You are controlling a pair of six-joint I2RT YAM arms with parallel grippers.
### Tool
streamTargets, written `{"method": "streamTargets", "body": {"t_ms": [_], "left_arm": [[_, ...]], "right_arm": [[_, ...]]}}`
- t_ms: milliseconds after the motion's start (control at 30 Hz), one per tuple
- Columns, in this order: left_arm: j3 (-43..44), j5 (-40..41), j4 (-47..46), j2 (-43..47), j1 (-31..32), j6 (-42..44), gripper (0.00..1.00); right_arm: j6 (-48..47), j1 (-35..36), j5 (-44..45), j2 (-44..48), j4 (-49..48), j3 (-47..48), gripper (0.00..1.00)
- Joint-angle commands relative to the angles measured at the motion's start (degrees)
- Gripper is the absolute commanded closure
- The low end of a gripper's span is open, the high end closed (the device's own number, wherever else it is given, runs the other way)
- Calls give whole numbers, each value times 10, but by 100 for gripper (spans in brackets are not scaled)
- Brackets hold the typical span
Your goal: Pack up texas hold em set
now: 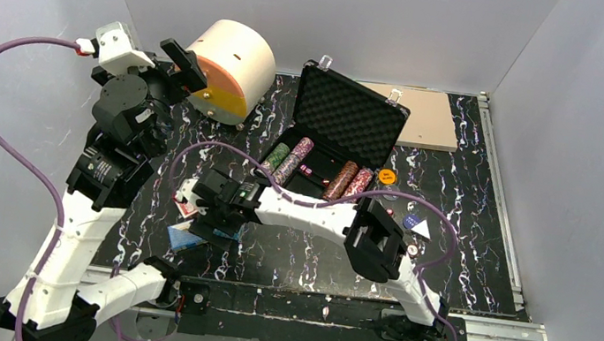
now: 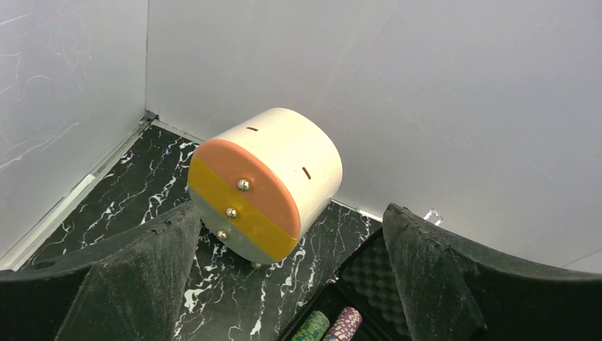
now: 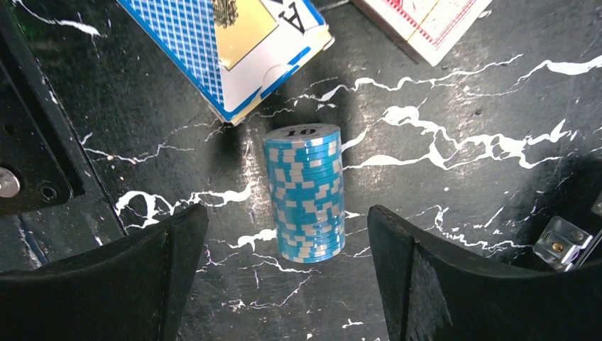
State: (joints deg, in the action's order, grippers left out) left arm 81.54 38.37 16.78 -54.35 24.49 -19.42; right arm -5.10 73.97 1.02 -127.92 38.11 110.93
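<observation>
The black briefcase (image 1: 343, 121) lies open at the back middle, its foam-lined lid up. Rows of green (image 1: 275, 156), purple (image 1: 295, 157) and reddish chips (image 1: 342, 179) lie in its base. My right gripper (image 1: 209, 211) is open and low over the table left of the case. In the right wrist view a stack of light blue striped chips (image 3: 305, 193) stands just ahead of the gap between its fingers (image 3: 287, 284), untouched. A blue card deck (image 3: 227, 42) and a red deck (image 3: 426, 20) lie beyond. My left gripper (image 1: 184, 65) is open, raised and empty.
The big cream cylinder (image 1: 228, 66) with an orange-yellow face lies at the back left, also in the left wrist view (image 2: 266, 185). A flat tan board (image 1: 422, 116) lies behind the case. An orange button (image 1: 386, 176) and small round buttons (image 1: 414, 209) lie right of the case.
</observation>
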Motion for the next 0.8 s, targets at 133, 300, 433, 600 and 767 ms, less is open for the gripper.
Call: {"method": "streamTargets", "body": {"t_ms": [133, 300, 433, 600, 767], "left_arm": [[38, -19, 9, -6, -1, -23, 2], [40, -22, 18, -6, -1, -23, 2], [35, -22, 20, -4, -1, -26, 2], [34, -22, 21, -4, -1, -26, 2], [29, -22, 24, 1, -1, -29, 2]], "right_arm": [[-22, 3, 30, -29, 15, 46, 18], [-22, 3, 42, -52, 7, 50, 30], [-17, 3, 37, -65, 0, 50, 37], [1, 3, 42, -57, -8, 44, 58], [26, 2, 61, -11, -60, 17, 67]]}}
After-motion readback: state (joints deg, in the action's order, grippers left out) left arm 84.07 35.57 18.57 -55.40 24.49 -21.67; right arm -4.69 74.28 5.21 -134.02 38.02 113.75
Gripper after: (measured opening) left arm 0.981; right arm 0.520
